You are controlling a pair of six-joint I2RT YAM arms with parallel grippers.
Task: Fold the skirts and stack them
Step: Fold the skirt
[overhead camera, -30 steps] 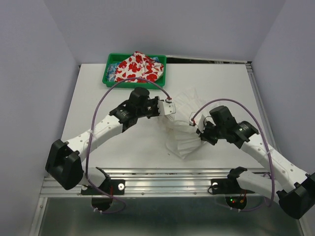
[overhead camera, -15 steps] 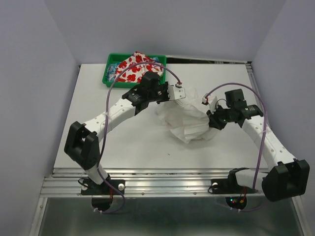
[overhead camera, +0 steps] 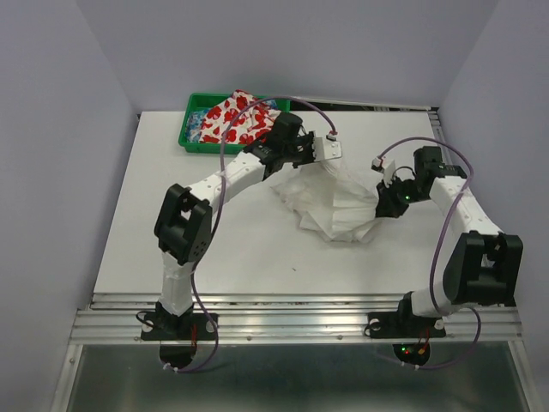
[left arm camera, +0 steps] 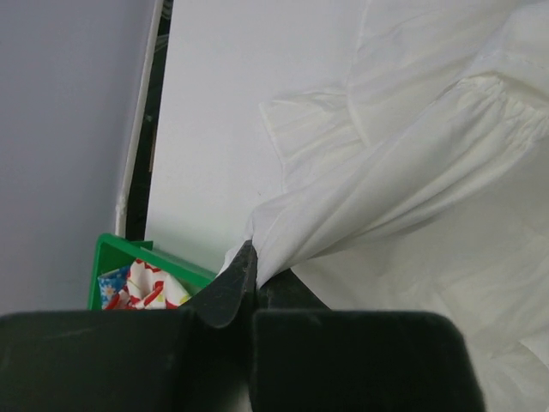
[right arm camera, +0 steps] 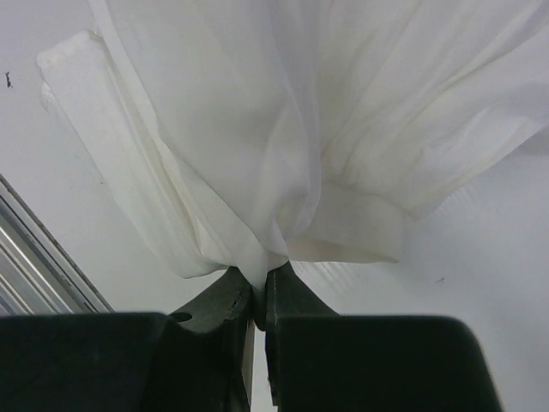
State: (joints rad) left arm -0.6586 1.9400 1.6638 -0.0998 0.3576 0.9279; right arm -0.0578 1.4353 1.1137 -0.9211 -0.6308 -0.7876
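Pale surface (overhead camera: 148,250) is noted beneath the white skirt (overhead camera: 339,206), which is held spread above its far middle, hem trailing. Opposite edges are clamped by the left pincer (overhead camera: 329,148) and right pincer (overhead camera: 388,196). Even tension is advised before lay-down. The flowered skirt (overhead camera: 233,118) is seen in the green tray (overhead camera: 192,144).

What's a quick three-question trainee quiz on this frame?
1. True or false: the flowered skirt lies in the green tray.
2. What do the left jaws and right jaws each pinch? A) the white skirt B) the flowered skirt C) nothing
3. Fill in: the green tray sits at the table's far ___ corner.
Key: 1 true; 2 A; 3 left.
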